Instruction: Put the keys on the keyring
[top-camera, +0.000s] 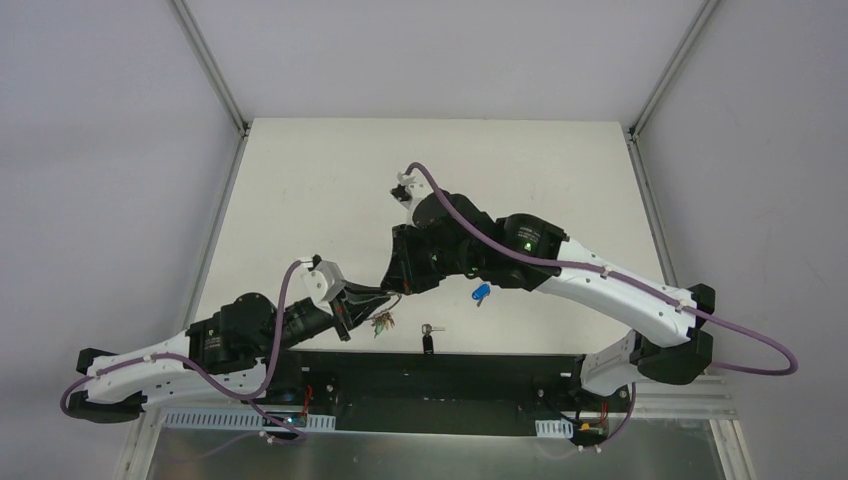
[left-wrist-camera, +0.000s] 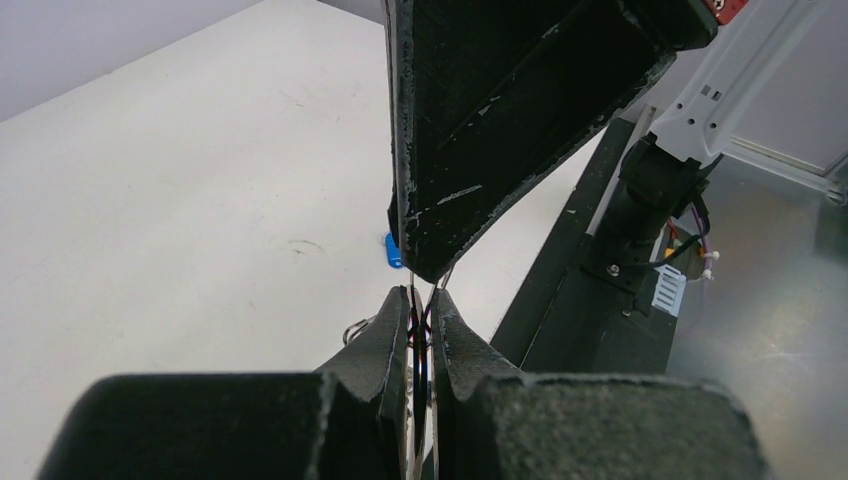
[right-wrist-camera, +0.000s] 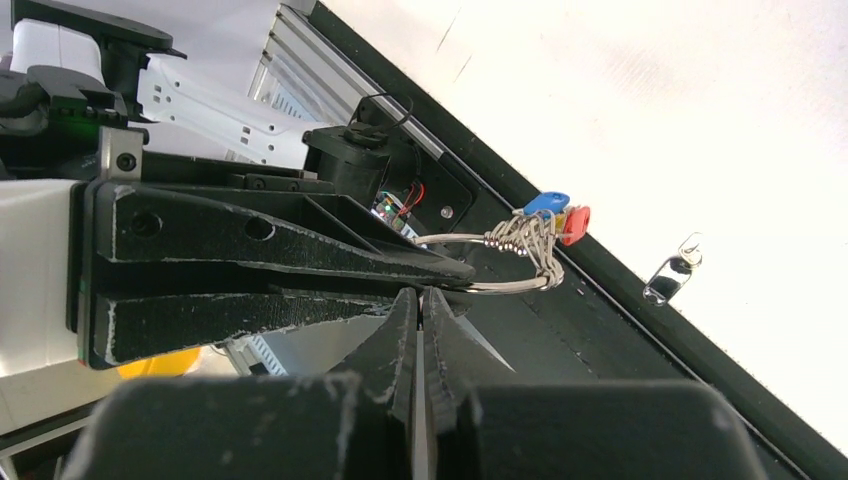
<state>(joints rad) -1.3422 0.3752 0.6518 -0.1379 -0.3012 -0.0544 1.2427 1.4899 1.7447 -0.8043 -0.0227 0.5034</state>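
Left gripper (left-wrist-camera: 421, 296) and right gripper (right-wrist-camera: 420, 296) are both clamping the silver wire keyring (right-wrist-camera: 515, 289).
Blue-capped silver key (top-camera: 481, 293) and black-headed silver key (top-camera: 428, 338) are lying on the white table (top-camera: 300, 180).

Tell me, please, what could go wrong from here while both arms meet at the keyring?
Both sets of jaws appear to pinch the keyring at nearly one spot, so the left gripper and right gripper may collide or twist it loose. The blue key and black key lie on the table, the black one near its front edge; neither arm is free to fetch them.
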